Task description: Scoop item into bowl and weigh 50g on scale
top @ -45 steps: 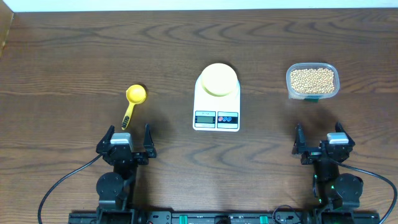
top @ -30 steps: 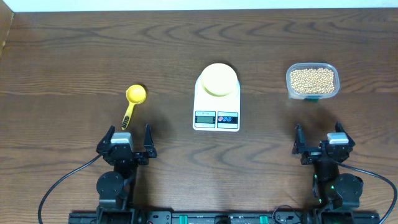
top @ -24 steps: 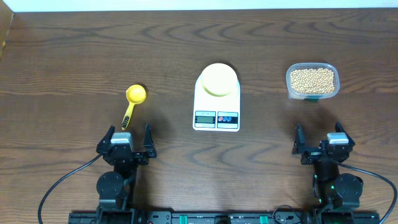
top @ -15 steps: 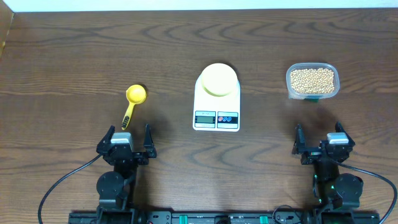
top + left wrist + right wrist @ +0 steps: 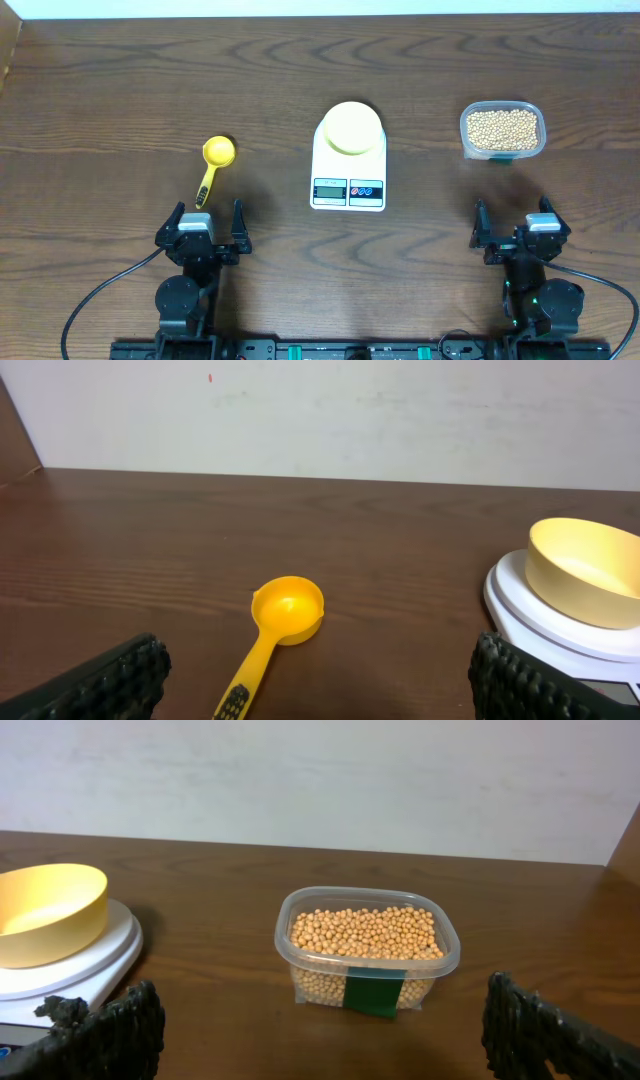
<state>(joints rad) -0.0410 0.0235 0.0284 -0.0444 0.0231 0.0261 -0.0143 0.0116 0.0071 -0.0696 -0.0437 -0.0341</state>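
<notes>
A pale yellow bowl (image 5: 350, 127) stands empty on the white scale (image 5: 348, 178) at the table's middle; both also show in the left wrist view, bowl (image 5: 580, 568) and scale (image 5: 520, 620). Tan beans (image 5: 503, 126) fill a clear plastic tub (image 5: 503, 152) at the right, seen close in the right wrist view (image 5: 366, 932). A bright yellow scoop (image 5: 212, 163) lies at the left, also in the left wrist view (image 5: 280, 618). My left gripper (image 5: 204, 218) is open and empty just short of the scoop handle. My right gripper (image 5: 513, 222) is open and empty, short of the tub.
The bowl (image 5: 45, 910) and scale (image 5: 70, 970) show at the left of the right wrist view. A pale wall runs along the table's far edge. Black cables trail from both grippers toward the front edge.
</notes>
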